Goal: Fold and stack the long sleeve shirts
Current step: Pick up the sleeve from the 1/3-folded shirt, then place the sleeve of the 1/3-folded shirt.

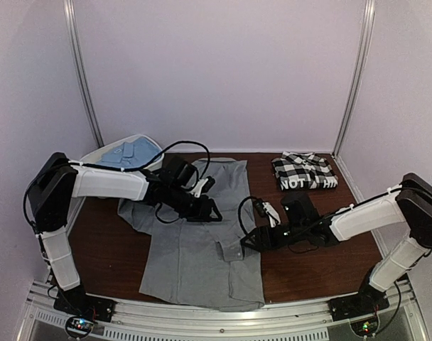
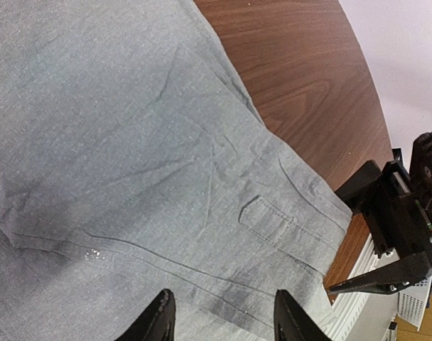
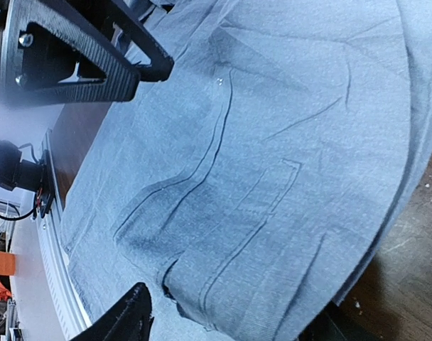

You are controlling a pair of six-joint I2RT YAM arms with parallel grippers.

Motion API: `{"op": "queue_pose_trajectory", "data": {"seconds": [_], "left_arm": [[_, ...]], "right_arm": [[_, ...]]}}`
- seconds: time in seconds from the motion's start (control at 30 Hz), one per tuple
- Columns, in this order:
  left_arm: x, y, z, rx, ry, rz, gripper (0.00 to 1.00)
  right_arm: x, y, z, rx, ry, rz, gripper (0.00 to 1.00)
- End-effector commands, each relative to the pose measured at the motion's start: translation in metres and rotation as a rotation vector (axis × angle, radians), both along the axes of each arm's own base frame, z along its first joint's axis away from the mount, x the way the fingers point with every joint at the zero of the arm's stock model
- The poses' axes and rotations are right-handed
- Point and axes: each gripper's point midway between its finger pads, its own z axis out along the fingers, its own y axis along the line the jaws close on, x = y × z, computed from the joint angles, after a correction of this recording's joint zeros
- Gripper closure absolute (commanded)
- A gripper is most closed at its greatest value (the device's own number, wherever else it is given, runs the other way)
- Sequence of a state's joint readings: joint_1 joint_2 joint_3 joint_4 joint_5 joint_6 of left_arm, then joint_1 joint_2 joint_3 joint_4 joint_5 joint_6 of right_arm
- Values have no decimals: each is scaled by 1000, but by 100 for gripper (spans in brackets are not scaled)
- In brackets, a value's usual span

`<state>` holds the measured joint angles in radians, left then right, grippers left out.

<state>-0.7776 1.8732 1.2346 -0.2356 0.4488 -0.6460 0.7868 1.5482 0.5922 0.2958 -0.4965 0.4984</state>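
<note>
One grey shirt (image 1: 195, 263) covers dark wooden table (image 1: 315, 273); pale walls (image 1: 223, 71).

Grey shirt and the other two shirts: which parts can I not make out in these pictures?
1. Grey shirt: part of it, top view, covered by the left arm.
2. Light blue shirt: most of it, top view, hidden by the white tub wall and the same arm.
3. Checked shirt: its lettering, top view, too small and blurred to read whole.

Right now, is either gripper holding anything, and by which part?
Nothing is held. The left gripper and the right gripper are both open at the grey shirt.
</note>
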Motion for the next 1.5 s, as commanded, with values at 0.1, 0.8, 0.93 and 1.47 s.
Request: {"op": "queue_pose_trajectory", "data": {"seconds": [0.1, 0.8, 0.93, 1.47], "left_arm": [[8, 8, 12, -14, -29, 27, 52], [13, 22, 2, -7, -24, 40, 53], [13, 24, 1, -2, -24, 40, 53], [4, 26, -6, -9, 5, 23, 52]], "right_arm": [[-17, 17, 6, 48, 68, 67, 43], [-58, 9, 9, 57, 403, 130, 97], [-45, -10, -14, -112, 396, 79, 92], [-56, -4, -20, -127, 404, 59, 58]]}}
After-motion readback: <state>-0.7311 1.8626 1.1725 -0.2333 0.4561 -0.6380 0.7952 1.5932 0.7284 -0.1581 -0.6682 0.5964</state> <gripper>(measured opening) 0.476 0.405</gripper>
